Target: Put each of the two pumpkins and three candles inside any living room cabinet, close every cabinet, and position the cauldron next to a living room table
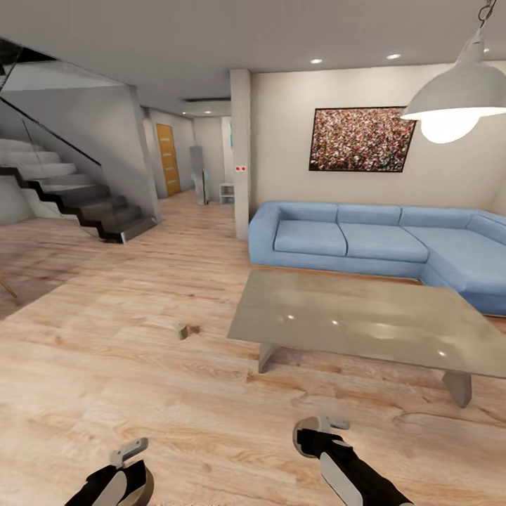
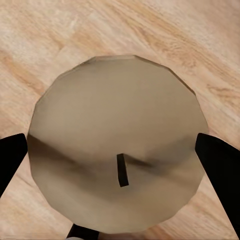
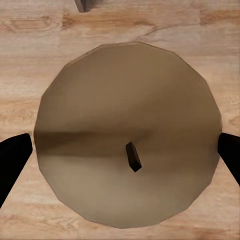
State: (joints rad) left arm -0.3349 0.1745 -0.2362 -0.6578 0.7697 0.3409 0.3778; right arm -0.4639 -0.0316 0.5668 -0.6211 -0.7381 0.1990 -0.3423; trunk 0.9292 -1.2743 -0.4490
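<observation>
Candles [image 2: 117, 145], beige, round-topped, dark-wicked

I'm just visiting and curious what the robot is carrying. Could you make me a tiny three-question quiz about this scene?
1. True or false: each gripper holds a candle.
2. What lies on the floor left of the table? A) a third candle B) a pumpkin C) the cauldron
3. The sofa is what colour?

Key: 1 true: left gripper grips a candle, right gripper grips another candle. 2 A, the third candle. 3 blue.

Candle [image 3: 127, 135] clamped between hand [image 3: 125, 155] fingers [image 3: 14, 160].
</observation>
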